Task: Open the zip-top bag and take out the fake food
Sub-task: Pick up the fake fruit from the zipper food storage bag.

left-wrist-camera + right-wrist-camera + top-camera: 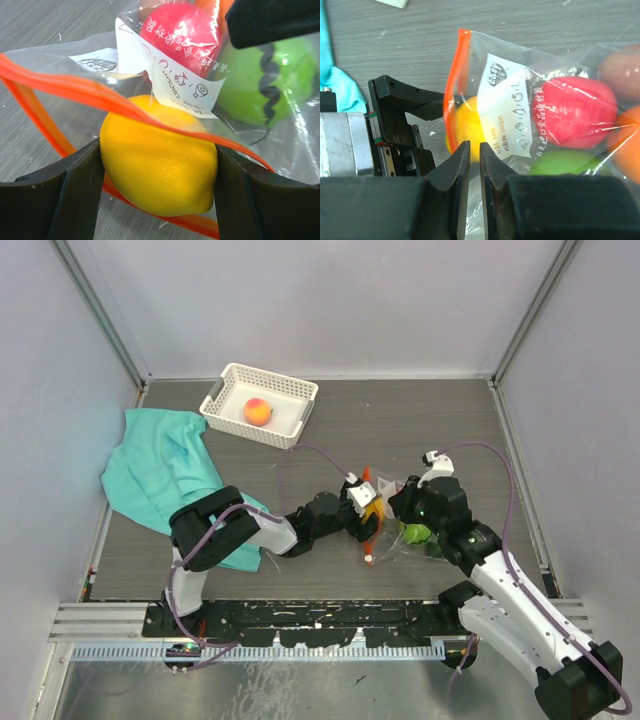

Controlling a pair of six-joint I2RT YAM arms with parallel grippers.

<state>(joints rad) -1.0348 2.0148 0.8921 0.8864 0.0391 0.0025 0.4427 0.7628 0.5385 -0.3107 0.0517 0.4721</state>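
The zip-top bag (408, 532) lies on the table between my arms, its orange-red zipper strip (455, 75) open and its white label (512, 115) facing up. My left gripper (157, 150) is shut on a yellow lemon (160, 160) at the bag's mouth, between the two zipper strips (75, 87). Red (572, 112), green (560, 162), orange (627, 145) and brown (620, 70) fruits sit inside the bag. My right gripper (474, 145) is empty above the bag's clear film just behind the mouth, its jaws almost touching. In the top view the left gripper (368, 510) and right gripper (405, 502) meet at the bag.
A white slotted basket (215, 400) at the back holds a peach-coloured fruit (257, 411). A teal cloth (160, 465) lies at the left, partly under the left arm. The left gripper's black body (395, 115) shows in the right wrist view.
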